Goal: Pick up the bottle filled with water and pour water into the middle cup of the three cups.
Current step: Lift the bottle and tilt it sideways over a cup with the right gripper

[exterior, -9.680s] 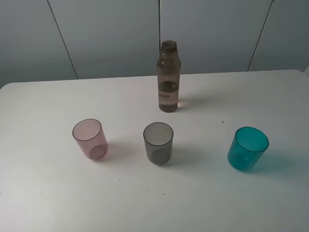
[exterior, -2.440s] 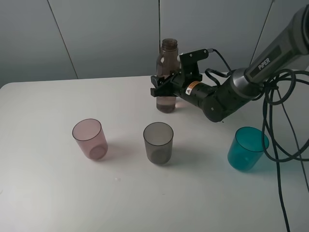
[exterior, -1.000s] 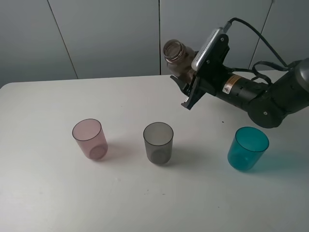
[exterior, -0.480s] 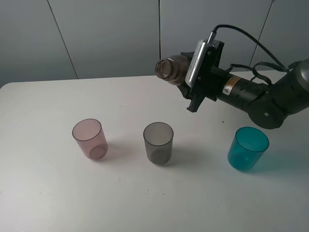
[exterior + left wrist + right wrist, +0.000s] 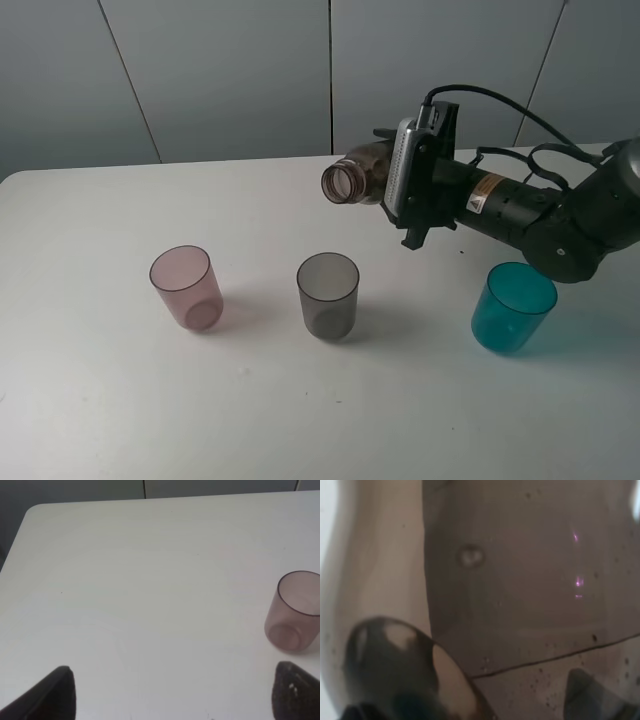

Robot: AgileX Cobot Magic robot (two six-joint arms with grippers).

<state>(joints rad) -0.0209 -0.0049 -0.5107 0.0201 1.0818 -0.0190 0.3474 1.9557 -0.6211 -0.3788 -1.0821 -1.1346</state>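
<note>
The right gripper (image 5: 396,188) is clamping its jaws on the bottle (image 5: 352,181), holding it in the air with its long axis nearly level and its open neck pointing leftward, behind the middle cup (image 5: 328,293). The pink cup (image 5: 186,287) and teal cup (image 5: 513,306) are standing well apart on either side. The left gripper (image 5: 177,687) is hovering, jaws apart, over bare table (image 5: 90,400) near the pink cup.

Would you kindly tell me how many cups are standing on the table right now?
3. The pink cup stands on the left, the smoky-grey cup in the middle, and the teal cup on the right. All are upright and apart; nothing suggests a hidden one.
</note>
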